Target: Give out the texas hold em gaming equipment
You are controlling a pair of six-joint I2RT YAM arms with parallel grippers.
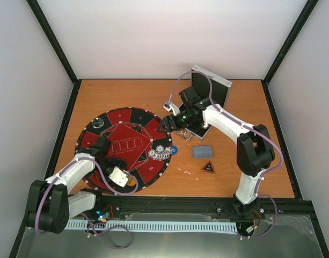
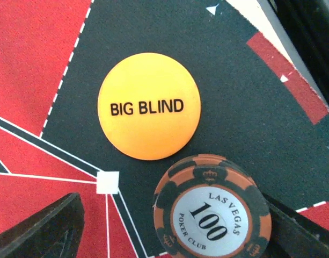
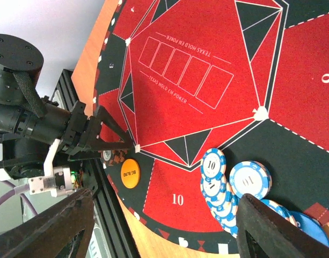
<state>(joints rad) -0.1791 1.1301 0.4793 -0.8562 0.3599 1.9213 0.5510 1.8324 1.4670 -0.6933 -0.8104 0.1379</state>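
One yellow disc (image 2: 148, 106); some orange chips (image 2: 212, 209); one triangle marker (image 1: 208, 167).

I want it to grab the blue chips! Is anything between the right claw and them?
Nothing visible is. The right gripper is open above the mat, and the blue-and-white chips lie just ahead, beside one finger, uncovered.

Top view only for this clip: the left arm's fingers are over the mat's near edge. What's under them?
Observer: Orange-and-black chips, the top one marked 100, overlapping on the mat, between the open left fingers.
Reviewer: Anything beside it?
Observer: A yellow disc printed BIG BLIND, right next to the chips.
Reviewer: And the blue chips at the mat's right edge?
Observer: They are marked 10 and lie fanned, overlapping one another.
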